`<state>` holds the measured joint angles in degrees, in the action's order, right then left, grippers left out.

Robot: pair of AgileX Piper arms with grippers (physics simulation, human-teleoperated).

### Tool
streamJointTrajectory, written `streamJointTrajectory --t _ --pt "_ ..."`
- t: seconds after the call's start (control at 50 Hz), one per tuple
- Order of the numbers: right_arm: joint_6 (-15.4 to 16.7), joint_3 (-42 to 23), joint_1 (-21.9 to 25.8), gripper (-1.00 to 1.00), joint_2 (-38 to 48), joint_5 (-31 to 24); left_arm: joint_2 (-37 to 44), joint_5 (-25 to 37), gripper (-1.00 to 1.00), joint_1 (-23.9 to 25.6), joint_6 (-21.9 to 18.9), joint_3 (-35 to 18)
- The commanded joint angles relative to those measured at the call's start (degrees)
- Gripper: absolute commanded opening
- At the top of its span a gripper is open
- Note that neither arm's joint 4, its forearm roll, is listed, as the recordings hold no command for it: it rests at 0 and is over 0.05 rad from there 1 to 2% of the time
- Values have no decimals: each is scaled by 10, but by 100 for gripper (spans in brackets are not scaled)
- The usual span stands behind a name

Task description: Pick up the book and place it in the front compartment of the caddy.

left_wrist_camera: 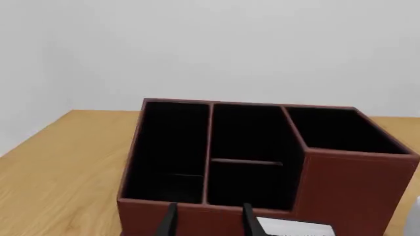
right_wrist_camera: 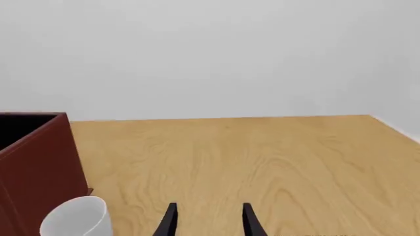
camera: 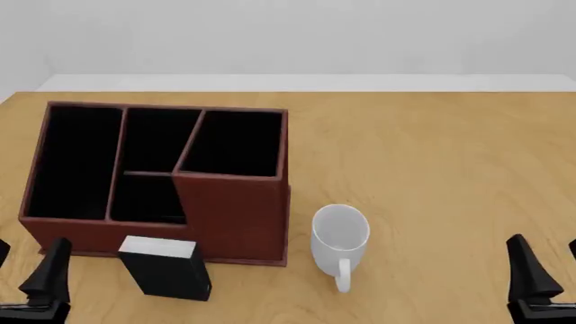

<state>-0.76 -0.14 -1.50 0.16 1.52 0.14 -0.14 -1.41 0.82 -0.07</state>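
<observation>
I see the book (camera: 166,268), black-covered with a white page edge up, standing upright just right of my left gripper (camera: 25,277), ahead of its parted jaws. Close behind it, the reddish-brown caddy (camera: 236,214) sits empty.

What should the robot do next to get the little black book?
Probably move the left gripper right and forward toward the book. The book stands upright on the table just in front of the caddy, untouched, and both grippers are open and empty; the left is nearer.
</observation>
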Motion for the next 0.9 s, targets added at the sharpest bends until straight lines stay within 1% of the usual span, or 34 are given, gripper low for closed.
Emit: streamJointTrajectory --t 0.02,0.1,0.14,0.34,0.42,0.5,0.66,0.74,0.82,0.86,0.9 --pt "8 -1 14 100 5 -12 2 1 100 19 -9 -1" --pt "6 -1 14 100 9 -9 3 0 100 20 -7 0" --pt "-1 -1 17 100 18 -4 3 -1 100 19 -7 -1" --pt "2 -2 16 100 21 -1 3 -1 100 20 -7 -3" --pt "2 -4 17 100 21 -2 2 3 100 22 -12 -5" --pt "3 -1 15 100 36 15 2 10 100 24 -16 -11" --pt "4 -3 14 100 44 21 2 22 100 22 -28 -24" --pt "4 -5 14 100 56 31 19 15 100 22 -33 -27" --pt "5 -15 18 100 46 14 39 22 100 36 -48 -42" --pt "5 -17 18 100 47 14 42 29 100 45 -57 -48" --pt "5 -17 18 100 50 18 52 40 100 49 -56 -63"
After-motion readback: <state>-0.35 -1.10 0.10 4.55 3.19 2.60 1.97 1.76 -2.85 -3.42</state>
